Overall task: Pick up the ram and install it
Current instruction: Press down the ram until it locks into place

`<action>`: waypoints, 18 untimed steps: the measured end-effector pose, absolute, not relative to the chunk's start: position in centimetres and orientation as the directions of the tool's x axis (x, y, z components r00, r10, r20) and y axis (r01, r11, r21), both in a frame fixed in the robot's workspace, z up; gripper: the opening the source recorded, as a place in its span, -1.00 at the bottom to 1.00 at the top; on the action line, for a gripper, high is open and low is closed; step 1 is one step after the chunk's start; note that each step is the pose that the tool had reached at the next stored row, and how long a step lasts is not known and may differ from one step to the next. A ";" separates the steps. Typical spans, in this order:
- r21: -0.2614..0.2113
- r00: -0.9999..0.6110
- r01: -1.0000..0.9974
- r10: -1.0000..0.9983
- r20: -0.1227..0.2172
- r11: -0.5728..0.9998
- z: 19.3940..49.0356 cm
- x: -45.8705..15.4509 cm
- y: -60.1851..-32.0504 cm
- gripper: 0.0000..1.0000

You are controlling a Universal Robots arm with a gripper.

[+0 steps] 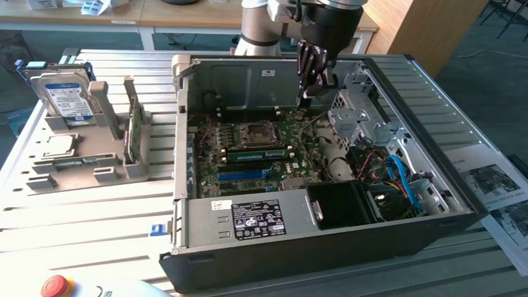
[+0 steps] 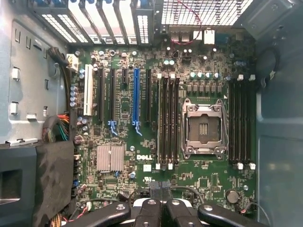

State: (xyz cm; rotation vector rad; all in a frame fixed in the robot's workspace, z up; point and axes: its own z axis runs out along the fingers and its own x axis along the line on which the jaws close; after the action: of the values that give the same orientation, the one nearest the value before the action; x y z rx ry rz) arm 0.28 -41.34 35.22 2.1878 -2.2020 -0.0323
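Right now my hand (image 1: 307, 93) hangs inside the open computer case (image 1: 330, 247), above the far end of the motherboard (image 1: 216, 166). Its fingers (image 2: 152, 208) are pressed together with nothing between them.

The ram (image 1: 133, 133) is a thin green board, long and narrow, with dark patches on its face. It stands on its long edge in the grey holder (image 1: 83, 170) on the desk (image 1: 83, 216), outside the case on the exterior view's left. From the hand it sits at about 8 o'clock in that view, well apart, with the case wall between them. Its long axis runs roughly 9 to 3, and its flat faces are turned toward 12 and 6.

A second green strip (image 1: 257, 154) of much the same look lies along the memory slots just beside the processor socket (image 1: 251, 133), at about 7 o'clock from the hand, running 9 to 3. From the wrist view I cannot tell whether a stick sits in those slots (image 2: 168, 118).
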 end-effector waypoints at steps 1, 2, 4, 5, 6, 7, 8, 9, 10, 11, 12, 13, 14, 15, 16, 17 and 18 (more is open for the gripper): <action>0.041 -0.006 -0.999 -1.000 0.013 0.007 35.1 0.3 -41.3 -0.79; 0.041 -0.006 -0.999 -1.000 0.013 0.007 35.0 0.3 -41.3 -0.79; 0.041 -0.006 -0.999 -1.000 0.014 0.007 34.8 0.3 -41.3 -0.79; 0.041 -0.006 -0.999 -1.000 0.015 0.007 34.7 0.3 -41.3 -0.79; 0.041 -0.006 -0.999 -1.000 0.015 0.007 34.6 0.3 -41.3 -0.79; 0.041 -0.006 -0.999 -1.000 0.016 0.007 34.6 0.3 -41.3 -0.79; 0.041 -0.006 -0.999 -1.000 0.016 0.007 34.6 0.3 -41.3 -0.79; 0.041 -0.006 -0.999 -1.000 0.016 0.007 34.6 0.3 -41.3 -0.79; 0.041 -0.006 -0.999 -1.000 0.016 0.007 34.6 0.3 -41.3 -0.79; 0.041 -0.006 -0.999 -1.000 0.016 0.007 34.6 0.3 -41.3 -0.79; 0.041 -0.006 -0.999 -1.000 0.016 0.007 34.6 0.3 -41.3 -0.79; 0.041 -0.006 -0.999 -1.000 0.016 0.007 34.6 0.3 -41.3 -0.79; 0.041 -0.006 -0.999 -1.000 0.016 0.007 34.6 0.3 -41.3 -0.79; 0.041 -0.006 -0.999 -1.000 0.016 0.007 34.6 0.3 -41.3 -0.79; 0.041 -0.006 -0.999 -1.000 0.016 0.007 34.6 0.3 -41.3 -0.79; 0.041 -0.006 -0.999 -1.000 0.016 0.007 34.6 0.3 -41.3 -0.79; 0.041 -0.006 -0.999 -1.000 0.016 0.007 34.6 0.3 -41.3 -0.79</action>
State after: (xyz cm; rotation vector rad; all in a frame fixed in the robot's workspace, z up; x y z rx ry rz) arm 0.32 -41.34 34.58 2.1859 -2.1999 -0.0279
